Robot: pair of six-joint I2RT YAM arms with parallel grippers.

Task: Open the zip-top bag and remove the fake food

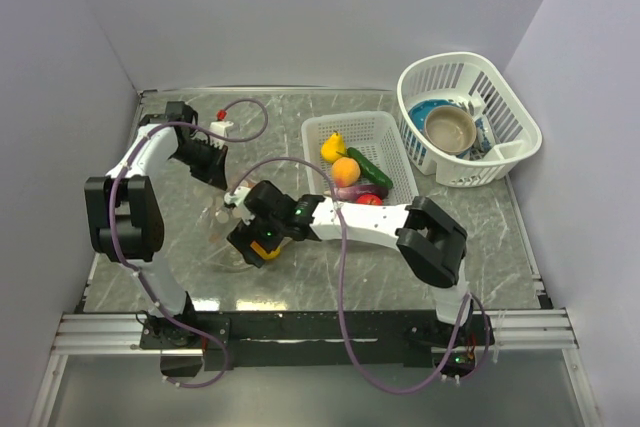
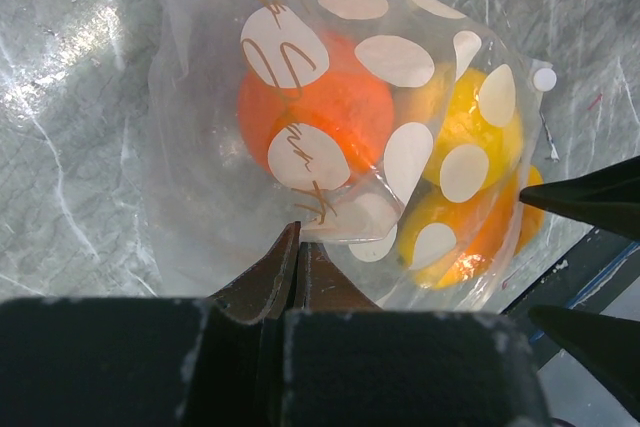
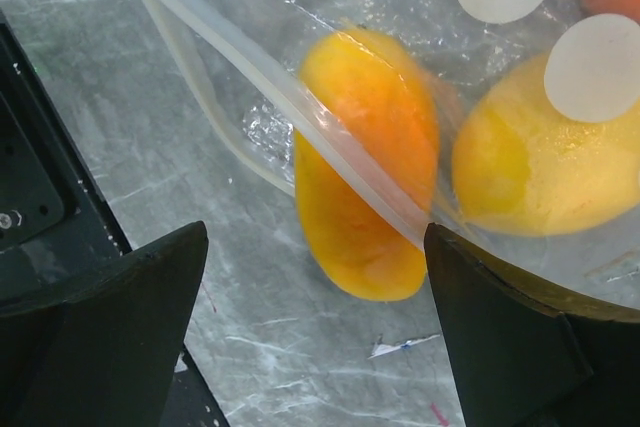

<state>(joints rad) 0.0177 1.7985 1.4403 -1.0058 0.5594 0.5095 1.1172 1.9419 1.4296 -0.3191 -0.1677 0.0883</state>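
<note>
Bag (image 2: 330,97) lies on the desk (image 2: 70,97), pinched in the left hand (image 2: 297,247); right hand (image 3: 315,237) gapes wide around food (image 3: 362,257) poking from its mouth. Closing could trap the zip strip (image 3: 240,62) too.

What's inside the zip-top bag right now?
Through the zip-top bag show an orange round fruit, a yellow one, and a yellow-orange piece lying across the open mouth, half past the zip strip. The white dots and folds hide anything behind them.
</note>
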